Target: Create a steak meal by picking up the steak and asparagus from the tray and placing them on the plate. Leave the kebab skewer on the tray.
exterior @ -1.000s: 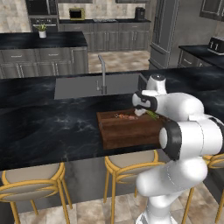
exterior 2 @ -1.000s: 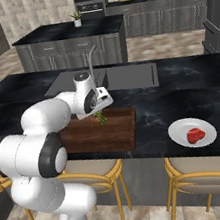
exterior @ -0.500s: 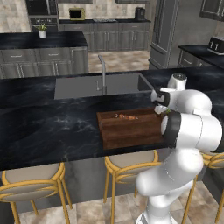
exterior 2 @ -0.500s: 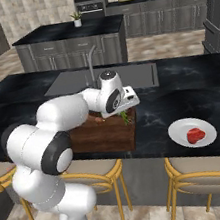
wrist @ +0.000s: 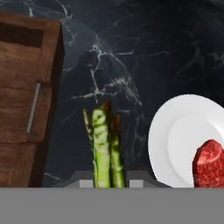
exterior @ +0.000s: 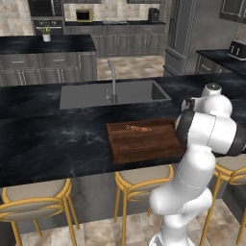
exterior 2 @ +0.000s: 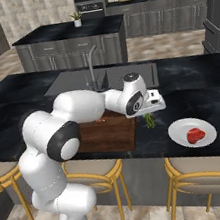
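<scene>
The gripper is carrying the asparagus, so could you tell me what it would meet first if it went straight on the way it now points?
Probably the bare black counter. The gripper points down with the asparagus between the tray and the plate, which already holds the steak. The stalk tips would likely touch first; depth is unclear.

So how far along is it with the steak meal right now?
Done: the steak already lies on the plate. In hand: the gripper holds the asparagus over the dark counter, between the tray and the plate. Left: carry the stalks over the plate and release them. The kebab skewer lies on the tray, as it should.
</scene>
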{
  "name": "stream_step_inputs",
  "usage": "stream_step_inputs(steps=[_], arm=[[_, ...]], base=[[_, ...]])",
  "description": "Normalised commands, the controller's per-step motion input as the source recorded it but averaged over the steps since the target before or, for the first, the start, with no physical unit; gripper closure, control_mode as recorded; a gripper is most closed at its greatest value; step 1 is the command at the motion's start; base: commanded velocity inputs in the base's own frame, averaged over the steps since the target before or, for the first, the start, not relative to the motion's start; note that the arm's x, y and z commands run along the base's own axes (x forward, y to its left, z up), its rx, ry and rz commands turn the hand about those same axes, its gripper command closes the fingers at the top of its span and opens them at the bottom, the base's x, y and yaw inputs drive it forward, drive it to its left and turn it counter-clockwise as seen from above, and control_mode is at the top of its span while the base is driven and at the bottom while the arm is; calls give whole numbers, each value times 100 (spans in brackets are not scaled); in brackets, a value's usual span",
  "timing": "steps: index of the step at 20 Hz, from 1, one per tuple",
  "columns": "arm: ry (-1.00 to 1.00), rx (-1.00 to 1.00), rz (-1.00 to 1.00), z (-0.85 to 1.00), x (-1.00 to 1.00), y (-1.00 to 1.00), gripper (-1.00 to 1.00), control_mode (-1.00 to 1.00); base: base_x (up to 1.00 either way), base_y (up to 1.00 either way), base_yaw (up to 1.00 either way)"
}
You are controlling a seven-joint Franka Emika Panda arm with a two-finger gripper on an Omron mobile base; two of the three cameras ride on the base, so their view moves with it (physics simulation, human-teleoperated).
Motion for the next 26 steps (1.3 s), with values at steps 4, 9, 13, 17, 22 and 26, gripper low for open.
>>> stream_step_inputs(steps=[4,9,13,17,22,26], arm=[[0,0,-26,-15,0,-83,100,-100],[0,0,-17,-16,0,-53,100,-100],[0,0,-4,-16,0,-36,100,-100],[0,1,-1,-20,1,-34,100,-100],[0,3,0,-30,6,-38,100,-100],[0,3,0,-27,8,-35,100,-100]], base=[[0,0,0],[0,0,0],[0,0,0],[0,0,0],[0,0,0],[0,0,0]])
